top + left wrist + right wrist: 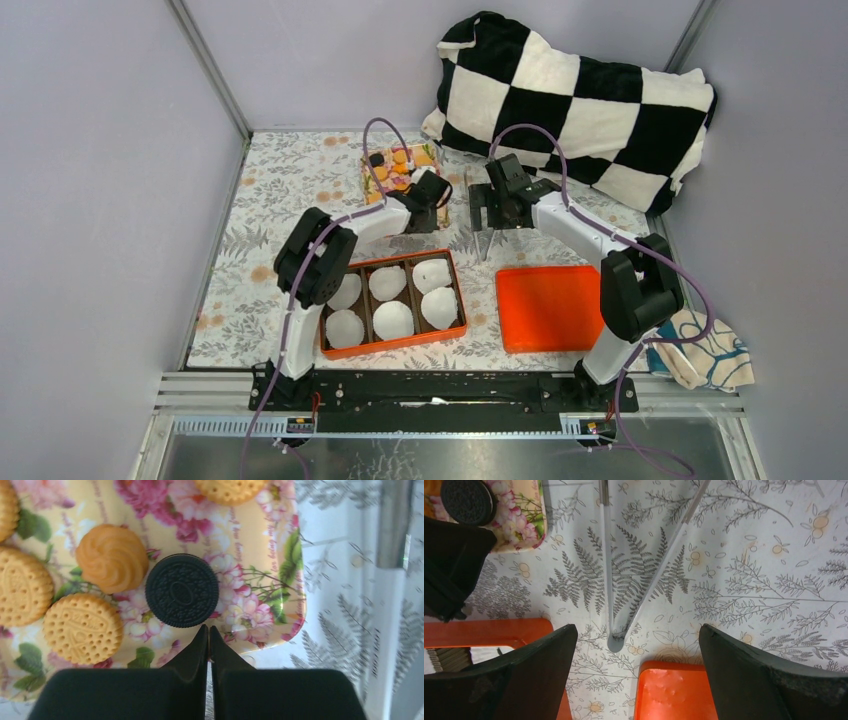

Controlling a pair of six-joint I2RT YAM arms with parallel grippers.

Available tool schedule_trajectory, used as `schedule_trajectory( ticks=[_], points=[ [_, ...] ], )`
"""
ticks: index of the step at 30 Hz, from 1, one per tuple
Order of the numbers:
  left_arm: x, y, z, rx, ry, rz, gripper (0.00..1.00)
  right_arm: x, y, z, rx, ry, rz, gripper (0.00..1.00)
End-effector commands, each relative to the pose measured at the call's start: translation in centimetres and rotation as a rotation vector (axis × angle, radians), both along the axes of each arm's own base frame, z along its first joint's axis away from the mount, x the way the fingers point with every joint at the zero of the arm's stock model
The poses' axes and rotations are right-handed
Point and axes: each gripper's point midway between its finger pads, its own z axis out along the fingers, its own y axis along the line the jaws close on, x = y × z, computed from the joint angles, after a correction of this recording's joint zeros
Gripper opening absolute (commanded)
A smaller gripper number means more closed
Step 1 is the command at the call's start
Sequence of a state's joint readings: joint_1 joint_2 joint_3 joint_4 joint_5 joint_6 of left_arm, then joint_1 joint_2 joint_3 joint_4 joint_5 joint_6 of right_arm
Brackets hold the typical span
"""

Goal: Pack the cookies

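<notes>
The cookies (398, 165) lie on a floral tray (425, 155) at the back of the table. In the left wrist view a black cookie (182, 590) sits among several orange-yellow cookies (83, 628). My left gripper (208, 630) is shut and empty, its tips just at the near edge of the black cookie, over the tray (265, 555). In the top view the left gripper (432, 190) is at the tray's near right corner. My right gripper (636, 632) is open and empty above metal tongs (611, 580); it shows in the top view (495, 215) too.
An orange box (457, 300) with several white paper cups (393, 320) stands front centre. An orange lid (548, 307) lies to its right, also in the right wrist view (674, 690). A checkered pillow (575, 100) is back right. A cloth (705, 350) lies front right.
</notes>
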State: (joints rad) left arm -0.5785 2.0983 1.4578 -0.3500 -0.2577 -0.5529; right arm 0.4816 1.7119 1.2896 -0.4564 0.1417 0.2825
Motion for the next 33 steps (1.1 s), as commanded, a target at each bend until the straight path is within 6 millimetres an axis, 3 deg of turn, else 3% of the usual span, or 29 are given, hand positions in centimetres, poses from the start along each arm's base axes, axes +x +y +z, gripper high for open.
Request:
schedule_trajectory(
  ticks=[1, 9, 20, 24, 28, 33],
  points=[
    [-4.0, -0.4, -3.2, 0.015, 0.126, -0.036, 0.04, -0.5, -0.6, -0.6, -0.016, 0.003, -0.034, 1.00],
    [-7.3, 0.1, -4.5, 0.019, 0.171, -0.045, 0.03, -1.5, -0.5, -4.0, -0.023, 0.085, -0.033, 1.00],
    [-9.5, 1.8, -2.5, 0.012, 0.140, -0.037, 0.02, 0.5, 1.0, -7.1, -0.029, 0.146, -0.036, 1.00],
    [-8.8, 0.9, 0.1, -0.014, 0.080, -0.064, 0.03, 1.9, 1.6, -8.2, -0.037, 0.150, -0.048, 1.00],
    [-8.1, 0.1, 4.3, -0.059, -0.012, -0.076, 0.04, 2.9, 1.5, -9.2, -0.070, 0.163, -0.075, 1.00],
    [-7.9, 0.3, 8.5, -0.083, -0.101, -0.073, 0.07, 2.2, 1.2, -10.5, -0.085, 0.207, -0.083, 1.00]
  ],
)
